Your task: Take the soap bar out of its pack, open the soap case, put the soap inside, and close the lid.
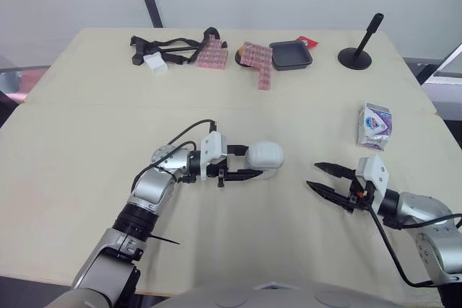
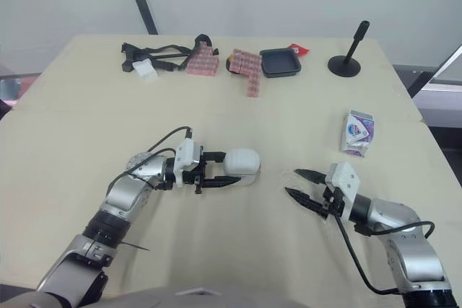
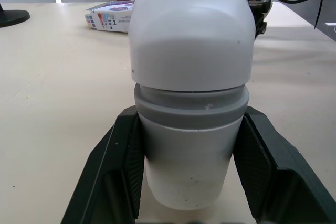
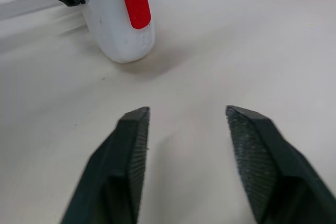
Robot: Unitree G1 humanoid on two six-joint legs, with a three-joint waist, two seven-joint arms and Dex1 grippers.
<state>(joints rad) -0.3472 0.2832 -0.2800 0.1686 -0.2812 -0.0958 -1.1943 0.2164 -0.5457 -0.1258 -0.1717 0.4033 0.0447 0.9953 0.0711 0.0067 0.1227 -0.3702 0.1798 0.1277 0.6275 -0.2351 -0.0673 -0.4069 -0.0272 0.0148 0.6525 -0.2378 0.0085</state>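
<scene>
Here we clamp the white soap case [image 1: 266, 155] between the two fingers of our left gripper [image 1: 252, 163], near the middle of the table [image 1: 86, 106], with its lid down on the base. Our right gripper [image 1: 313, 175] hangs low over the tabletop, fingers spread with nothing between them, tips toward the case. The soap pack [image 1: 375, 125] lies beyond it, well apart from the case.
</scene>
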